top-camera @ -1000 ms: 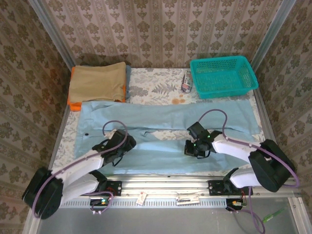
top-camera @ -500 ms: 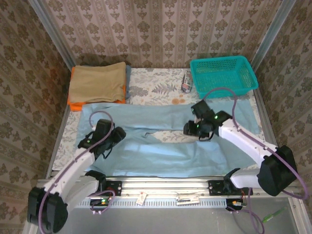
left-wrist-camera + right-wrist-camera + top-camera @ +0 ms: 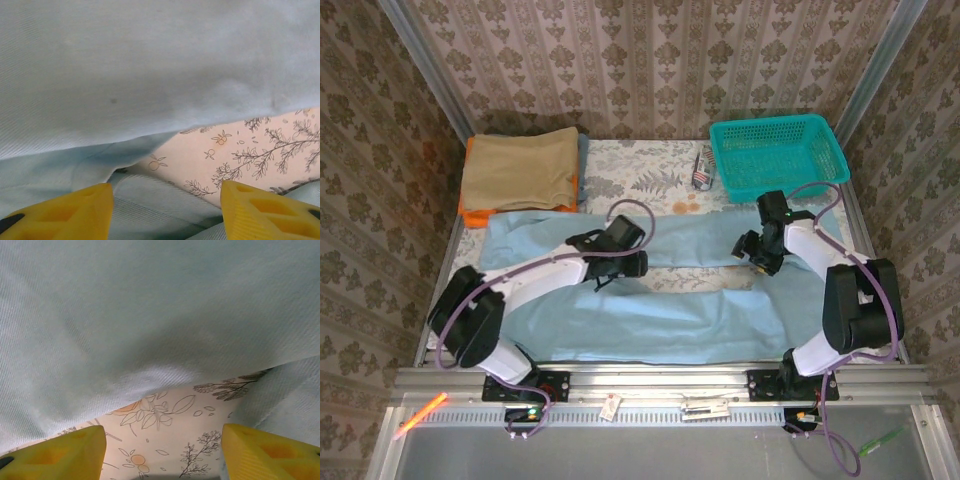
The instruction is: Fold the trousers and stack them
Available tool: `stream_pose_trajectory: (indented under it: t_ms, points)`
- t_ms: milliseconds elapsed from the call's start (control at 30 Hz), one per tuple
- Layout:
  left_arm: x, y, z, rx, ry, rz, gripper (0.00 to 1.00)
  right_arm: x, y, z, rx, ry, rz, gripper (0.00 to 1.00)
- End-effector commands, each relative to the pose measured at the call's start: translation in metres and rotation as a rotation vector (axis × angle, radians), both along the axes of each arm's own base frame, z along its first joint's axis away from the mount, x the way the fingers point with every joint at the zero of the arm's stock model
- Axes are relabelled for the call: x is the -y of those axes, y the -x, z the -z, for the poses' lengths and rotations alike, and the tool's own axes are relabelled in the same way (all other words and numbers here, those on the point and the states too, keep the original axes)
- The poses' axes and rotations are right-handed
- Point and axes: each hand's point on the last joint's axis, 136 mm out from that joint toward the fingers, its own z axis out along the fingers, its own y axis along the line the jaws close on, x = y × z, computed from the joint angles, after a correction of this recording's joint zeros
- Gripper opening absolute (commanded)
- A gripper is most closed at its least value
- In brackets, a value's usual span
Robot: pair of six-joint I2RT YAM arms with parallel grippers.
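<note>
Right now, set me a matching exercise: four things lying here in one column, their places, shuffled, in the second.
1. light-blue trousers
2. teal basket
3. tan folded garment
4. orange folded garment

A. far right corner
B. far left, under another garment, only its edge peeking out
C. spread out across the middle
D. far left, on top of the pile

Pairs: 1-C, 2-A, 3-D, 4-B

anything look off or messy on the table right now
The trousers are not lying flat: the two legs gape apart mid-table, baring a strip of flowered tablecloth between them. Nothing looks spilled or torn.
</note>
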Motion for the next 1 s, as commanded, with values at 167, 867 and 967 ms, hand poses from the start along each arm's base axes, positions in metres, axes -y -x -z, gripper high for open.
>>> stream_pose_trajectory:
  t_ms: [167,867,967]
  points:
    - [-0.015,0.008,0.013,0.01,-0.361,0.293,0.37,0.02,-0.012,-0.005,0.048,-0.078,0.115,0.64]
    - [-0.007,-0.026,0.041,0.107,-0.509,0.411,0.43,0.036,-0.03,0.009,0.07,-0.15,0.207,0.63]
    - [-0.005,-0.031,0.034,0.137,-0.507,0.409,0.64,0.037,-0.029,0.016,0.059,-0.151,0.216,0.63]
